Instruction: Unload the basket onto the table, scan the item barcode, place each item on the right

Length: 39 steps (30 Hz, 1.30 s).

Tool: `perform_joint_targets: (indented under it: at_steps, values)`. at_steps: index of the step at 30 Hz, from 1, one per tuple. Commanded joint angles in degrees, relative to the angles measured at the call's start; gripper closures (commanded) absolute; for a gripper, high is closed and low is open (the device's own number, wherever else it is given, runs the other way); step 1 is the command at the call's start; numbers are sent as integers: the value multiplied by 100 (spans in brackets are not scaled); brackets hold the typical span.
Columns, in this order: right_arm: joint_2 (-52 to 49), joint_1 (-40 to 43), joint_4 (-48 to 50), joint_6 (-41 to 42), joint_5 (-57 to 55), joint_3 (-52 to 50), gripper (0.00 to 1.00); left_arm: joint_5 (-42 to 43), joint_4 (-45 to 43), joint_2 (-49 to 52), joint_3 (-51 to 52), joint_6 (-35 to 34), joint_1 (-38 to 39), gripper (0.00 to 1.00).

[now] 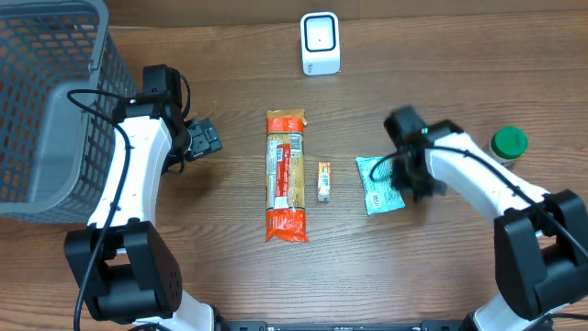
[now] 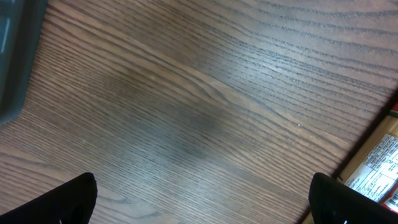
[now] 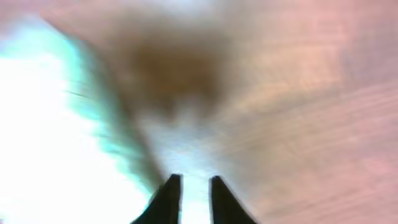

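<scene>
Teal packet (image 1: 375, 179) lies right of the pasta pack (image 1: 286, 175). The right claw (image 3: 189, 196) is over the packet's right edge, grip unclear. The left claw (image 1: 204, 138) is released, left of the pack, with open counter (image 1: 230, 257) between.

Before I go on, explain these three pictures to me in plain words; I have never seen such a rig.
You see two robot arms at a wooden table, each ending in a two-finger gripper. One picture looks down from above; the other two come from cameras on the wrists. On the table are a long orange pack, a small packet beside it, a teal packet, a green-lidded jar, a white scanner and a grey basket. The left gripper is open over bare wood and holds nothing. The right gripper is at the teal packet; its picture is too blurred to show a grip.
</scene>
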State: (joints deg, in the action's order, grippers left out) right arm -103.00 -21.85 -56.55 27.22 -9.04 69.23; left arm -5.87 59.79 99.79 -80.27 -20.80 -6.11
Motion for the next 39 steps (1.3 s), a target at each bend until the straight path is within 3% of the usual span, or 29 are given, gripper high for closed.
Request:
perform_joint_targets:
  at_steps: [1, 9, 14, 27, 35, 39]
  values:
    - [201, -31, 409, -540, 688, 562, 80, -50, -7, -13, -44, 68, 13, 0]
    - [-66, -85, 1729, -782, 935, 315, 81, -50, -9, -13, -44, 68, 13, 0]
    - [-369, -103, 1895, -782, 935, 264, 81, -50, -9, -13, -44, 68, 13, 0]
    - [-774, -92, 1307, -778, 828, 227, 80, -50, -7, -13, -44, 68, 13, 0]
    - [-756, -33, 468, -457, -398, 267, 86, -50, -9, -13, -44, 68, 13, 0]
    - [-575, 133, 142, -411, -426, 461, 85, -50, -9, -13, -44, 68, 13, 0]
